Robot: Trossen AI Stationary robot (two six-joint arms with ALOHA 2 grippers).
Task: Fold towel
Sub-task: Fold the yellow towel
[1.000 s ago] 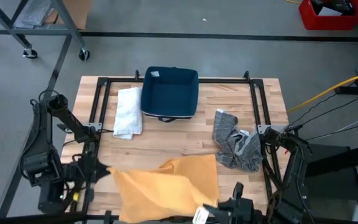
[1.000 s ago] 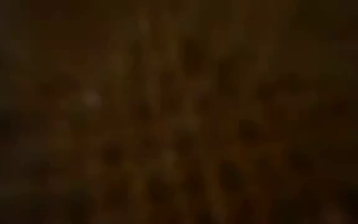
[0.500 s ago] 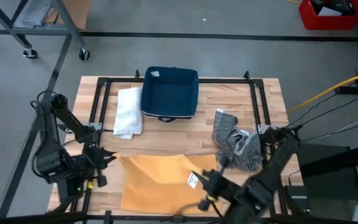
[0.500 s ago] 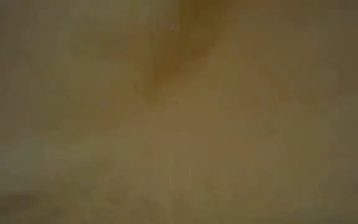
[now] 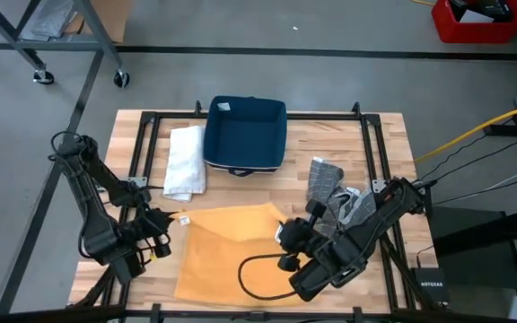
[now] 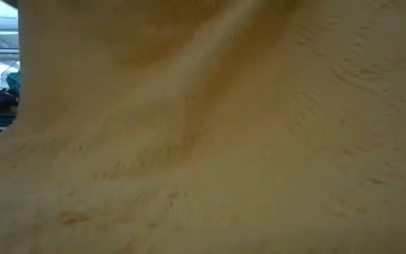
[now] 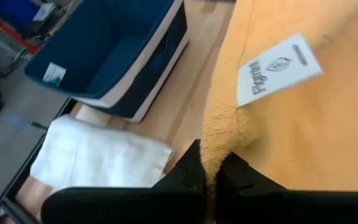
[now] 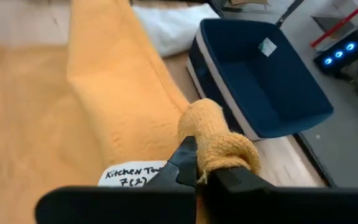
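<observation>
A white tag [image 8: 135, 175] sewn to the yellow towel [image 5: 227, 256] reads "Kitchen Tow…" with "7(2)" handwritten beneath it, readable only in the right wrist view. A second white tag [image 7: 277, 70] at the towel's other held corner carries printed text and a small emblem, too tilted to read with certainty; it shows up close in the left wrist view alone.

The yellow towel lies on the near half of the wooden counter [image 5: 393, 135], its far edge lifted between the two arms. The left gripper [image 5: 170, 220] has its jaws clenched on the far-left corner, fabric bunched up between the dark tips. The right gripper [image 5: 287, 235] has its jaws clenched on the far-right corner, a rolled knob of cloth standing above them in the right wrist view.

The high view alone gives the whole layout: one dark blue bin [image 5: 245, 135] at the far middle of the counter, one folded white towel [image 5: 185, 161] just beside it on the left, and one crumpled grey striped cloth [image 5: 339, 206] on the right, near the right arm. That makes three cloths and one bin. The bin has a small pale sticker [image 7: 53, 73] on its inner wall, unreadable.

The low view is filled almost wholly by yellow fabric close to the lens, with only a sliver of room at its left edge.
</observation>
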